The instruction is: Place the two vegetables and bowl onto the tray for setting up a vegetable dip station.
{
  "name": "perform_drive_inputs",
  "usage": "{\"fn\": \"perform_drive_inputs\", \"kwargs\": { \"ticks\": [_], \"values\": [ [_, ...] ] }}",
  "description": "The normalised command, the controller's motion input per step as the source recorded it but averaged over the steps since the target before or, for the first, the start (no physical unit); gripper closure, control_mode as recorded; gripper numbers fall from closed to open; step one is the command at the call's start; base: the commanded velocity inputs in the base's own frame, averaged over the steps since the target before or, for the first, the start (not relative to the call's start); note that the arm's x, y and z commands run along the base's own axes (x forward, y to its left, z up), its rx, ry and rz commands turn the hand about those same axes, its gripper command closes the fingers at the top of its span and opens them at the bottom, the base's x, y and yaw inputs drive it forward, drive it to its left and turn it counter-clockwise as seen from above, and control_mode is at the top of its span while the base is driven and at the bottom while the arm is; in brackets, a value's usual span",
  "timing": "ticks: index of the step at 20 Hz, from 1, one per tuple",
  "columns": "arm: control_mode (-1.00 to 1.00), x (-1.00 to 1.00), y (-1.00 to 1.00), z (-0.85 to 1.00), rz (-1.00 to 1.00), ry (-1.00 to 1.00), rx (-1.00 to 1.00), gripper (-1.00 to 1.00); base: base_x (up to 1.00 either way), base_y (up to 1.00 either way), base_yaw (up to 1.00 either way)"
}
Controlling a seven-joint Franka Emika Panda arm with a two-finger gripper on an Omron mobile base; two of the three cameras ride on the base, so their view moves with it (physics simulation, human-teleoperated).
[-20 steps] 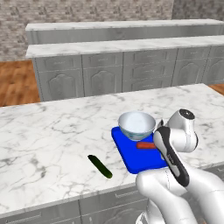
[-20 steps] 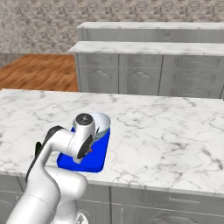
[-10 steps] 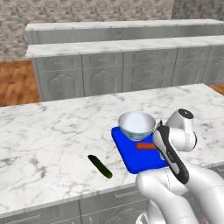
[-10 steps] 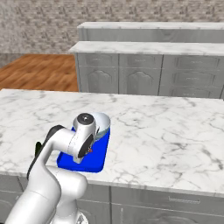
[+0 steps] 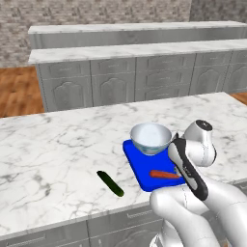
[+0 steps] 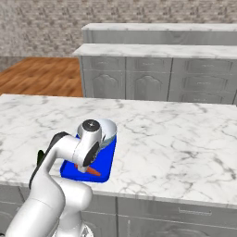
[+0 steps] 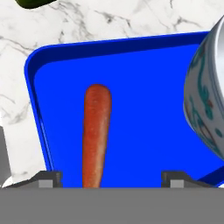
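Observation:
The orange-red carrot (image 7: 97,131) lies flat on the blue tray (image 7: 153,109), near its front edge. My gripper (image 7: 111,177) hangs just above it, open, with one fingertip on each side of the carrot's near end and neither touching it. At the tray's far end stands the pale bowl (image 5: 150,137), also seen at the right of the hand view as the bowl (image 7: 208,100). The dark green cucumber stick (image 5: 110,183) lies on the marble counter to the left of the tray (image 5: 140,169). From the right base view, the carrot (image 6: 92,171) shows beneath my wrist.
The tray sits near the front edge of a marble island counter (image 5: 58,149), with bare marble to its left and right. A second counter with grey cabinets (image 5: 125,82) runs along the back, across a wooden floor.
The jaws have gone from shut on the carrot to wide open. The carrot has settled slightly lower onto the tray. The arm has barely moved.

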Motion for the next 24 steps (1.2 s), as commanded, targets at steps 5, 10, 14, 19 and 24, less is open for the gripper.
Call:
{"fn": "perform_drive_inputs", "kwargs": {
  "ticks": [5, 10, 14, 19, 24],
  "values": [
    [-1.0, 0.0, 0.0, -0.02, 0.0, -0.02, 0.0, -1.0, 0.0, 0.0, 0.0],
    [-1.0, -0.03, 0.0, 0.03, -0.02, 0.01, 0.0, -1.0, 0.0, 0.0, 0.0],
    [-1.0, -0.3, -0.11, 0.27, -0.17, 0.0, 0.06, -1.0, 0.0, 0.0, 0.0],
    [-1.0, -0.22, -0.19, 0.15, -0.29, 0.0, 0.07, -1.0, 0.0, 0.0, 0.0],
    [-1.0, -0.24, -0.1, 0.02, -0.31, 0.0, 0.09, -1.0, 0.0, 0.0, 0.0]
  ]
}}
